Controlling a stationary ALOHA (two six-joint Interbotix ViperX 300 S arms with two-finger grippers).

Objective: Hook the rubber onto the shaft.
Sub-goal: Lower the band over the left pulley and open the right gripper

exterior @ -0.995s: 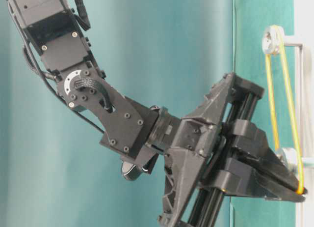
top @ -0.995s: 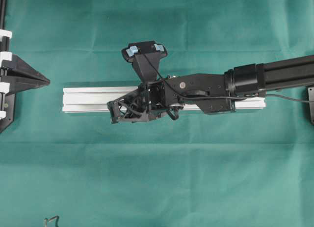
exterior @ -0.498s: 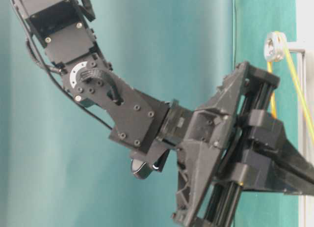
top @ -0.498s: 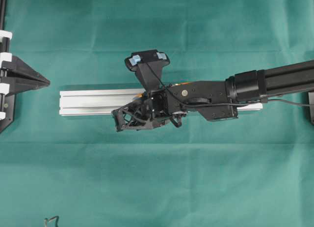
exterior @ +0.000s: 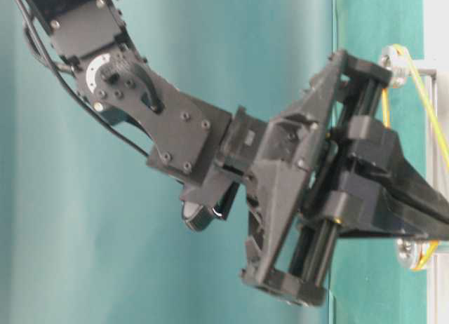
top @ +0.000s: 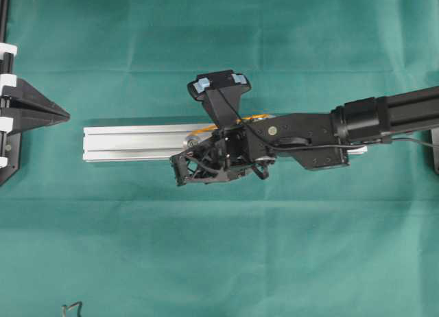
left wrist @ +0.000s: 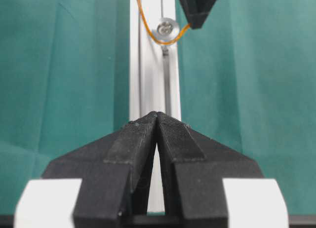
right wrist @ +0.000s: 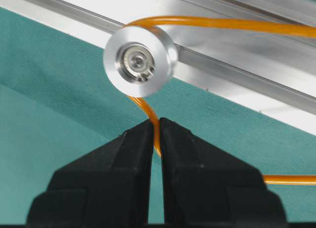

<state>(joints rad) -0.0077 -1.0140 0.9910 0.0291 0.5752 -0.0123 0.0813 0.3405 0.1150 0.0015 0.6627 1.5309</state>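
Note:
The orange rubber (right wrist: 150,112) loops over the top of a round silver shaft (right wrist: 139,62) on the aluminium rail (right wrist: 237,55) and runs down into my right gripper (right wrist: 156,123), which is shut on it just below the shaft. From overhead, the right gripper (top: 195,157) hangs over the rail's (top: 130,142) middle, leaving the left shaft in view. In the table-level view the rubber (exterior: 426,92) stretches from an upper shaft (exterior: 393,60) to a lower one (exterior: 409,250). My left gripper (left wrist: 157,115) is shut and empty, pointing along the rail (left wrist: 148,75) toward the shaft (left wrist: 166,28).
A green cloth (top: 219,248) covers the table. The left gripper (top: 62,114) rests off the rail's left end. A black fixture (top: 435,145) sits at the right edge. A small dark object (top: 71,308) lies at the bottom left.
The right arm has slid to the right along the rail, pulling the rubber with it. The band now lies around the shaft by the jaws. The left gripper has not moved.

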